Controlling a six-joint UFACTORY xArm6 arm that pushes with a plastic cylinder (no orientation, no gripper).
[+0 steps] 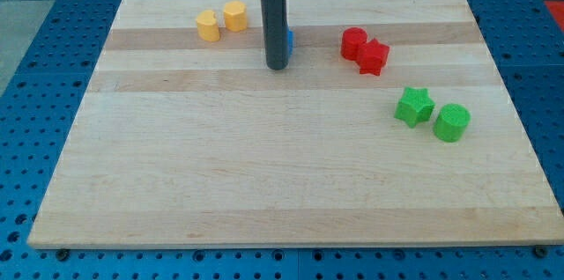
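Observation:
My dark rod comes down from the view's top centre and my tip [277,67] rests on the wooden board [264,165]. A blue block [289,40] sits just behind the rod, mostly hidden by it, so its shape cannot be made out; whether the rod touches it is unclear. To the view's left lie two yellow blocks: one [208,26] beside a hexagonal one [235,16]. To the view's right, a red cylinder [353,42] touches a red star [374,55].
A green star [413,106] and a green cylinder [452,122] lie close together at the view's right. The board sits on a blue perforated table [53,42].

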